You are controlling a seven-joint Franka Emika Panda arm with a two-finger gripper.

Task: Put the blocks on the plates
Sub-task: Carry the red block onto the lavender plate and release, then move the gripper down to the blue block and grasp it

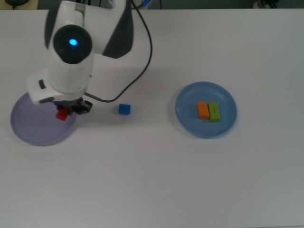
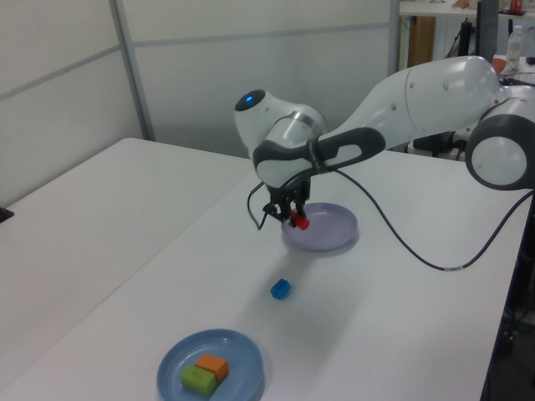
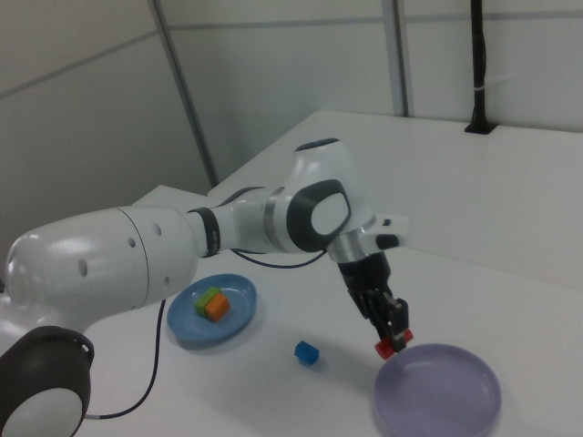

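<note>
Red bar (image 1: 61,114) sits clamped in the gripper (image 1: 63,113), seemingly just above the lavender plate's (image 1: 33,130) edge. Blue cube (image 1: 124,109) lies on the table; orange (image 1: 203,110) and green (image 1: 214,112) blocks rest on the blue plate (image 1: 190,97).

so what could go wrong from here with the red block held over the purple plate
The gripper holds the red block near the lavender plate's rim, not its middle; released here, the round block might roll or bounce onto the table. The blue cube is on the bare table between the plates, so a low sweep back could knock it.
</note>
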